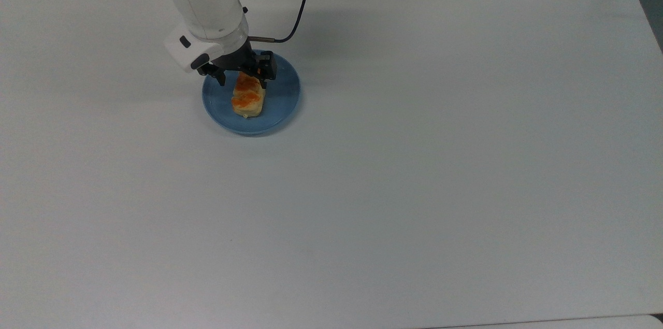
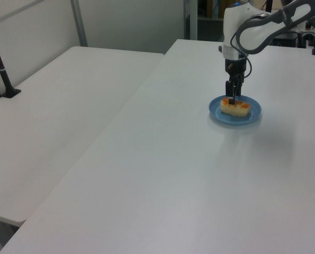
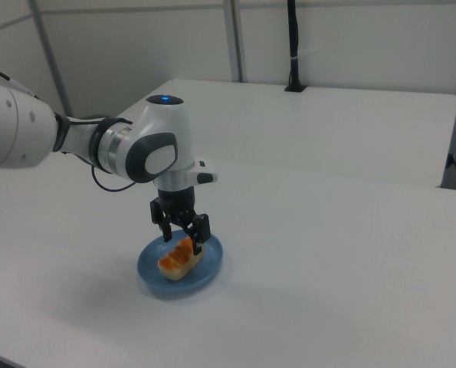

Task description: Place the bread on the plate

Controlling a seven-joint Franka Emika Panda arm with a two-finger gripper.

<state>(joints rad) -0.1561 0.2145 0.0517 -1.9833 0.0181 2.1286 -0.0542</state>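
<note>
Bread (image 1: 247,98) sits flat on the plate (image 1: 282,103), glazed ridges up, a bit off-centre toward the top view's left. In the right view bread (image 3: 178,257) lies diagonally across the plate (image 3: 211,268); in the left view bread (image 2: 235,107) lies across the middle of the plate (image 2: 252,115). Claw (image 1: 241,74) is open, pointing down over the bread's far end, fingers spread to either side of it with gaps showing. Right view, claw (image 3: 182,234): fingers straddle the roll, not clamping. Left view, claw (image 2: 232,98) is just above the bread. Plate rests on the white desk (image 1: 414,163); a black cable (image 1: 290,13) loops off the wrist.
</note>
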